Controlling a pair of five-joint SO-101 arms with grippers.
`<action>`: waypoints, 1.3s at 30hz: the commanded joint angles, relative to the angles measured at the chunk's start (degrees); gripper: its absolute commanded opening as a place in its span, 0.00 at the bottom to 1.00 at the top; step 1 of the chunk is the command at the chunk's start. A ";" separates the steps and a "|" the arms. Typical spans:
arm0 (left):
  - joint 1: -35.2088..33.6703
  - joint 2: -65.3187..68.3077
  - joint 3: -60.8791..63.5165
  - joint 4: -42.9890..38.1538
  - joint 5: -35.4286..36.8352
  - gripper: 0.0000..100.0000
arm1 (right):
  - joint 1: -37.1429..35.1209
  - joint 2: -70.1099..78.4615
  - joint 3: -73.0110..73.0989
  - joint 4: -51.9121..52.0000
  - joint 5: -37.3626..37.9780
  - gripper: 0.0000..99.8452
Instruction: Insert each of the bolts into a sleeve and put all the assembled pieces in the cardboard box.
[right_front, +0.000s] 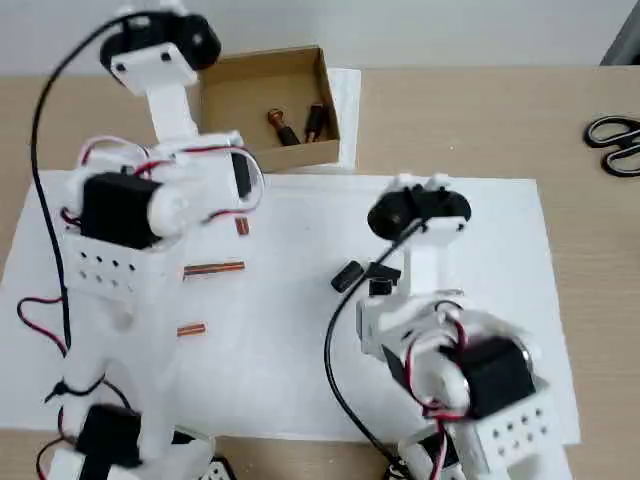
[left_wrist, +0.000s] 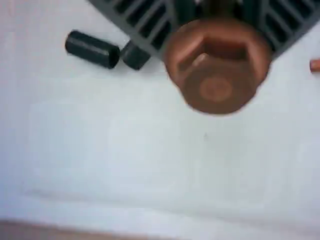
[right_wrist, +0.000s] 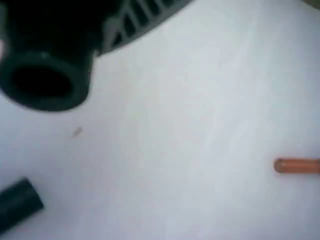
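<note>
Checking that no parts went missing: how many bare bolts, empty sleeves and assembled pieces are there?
Bare bolts: 3
Empty sleeves: 3
Assembled pieces: 2
Total: 8

Black-handled scissors (right_front: 618, 145) on the wooden table (right_front: 480, 120), near a white paper sheet (right_front: 290, 380)
</note>
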 joint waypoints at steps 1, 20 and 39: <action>0.35 -6.86 7.25 -3.96 0.79 0.00 | -0.48 -4.62 2.46 -4.62 2.90 0.00; 0.44 -40.79 55.78 -36.84 0.70 0.00 | -9.10 -20.70 28.92 -25.89 9.85 0.00; 8.00 -49.93 64.75 -41.93 7.30 0.00 | -17.89 -23.43 36.66 -34.33 12.22 0.00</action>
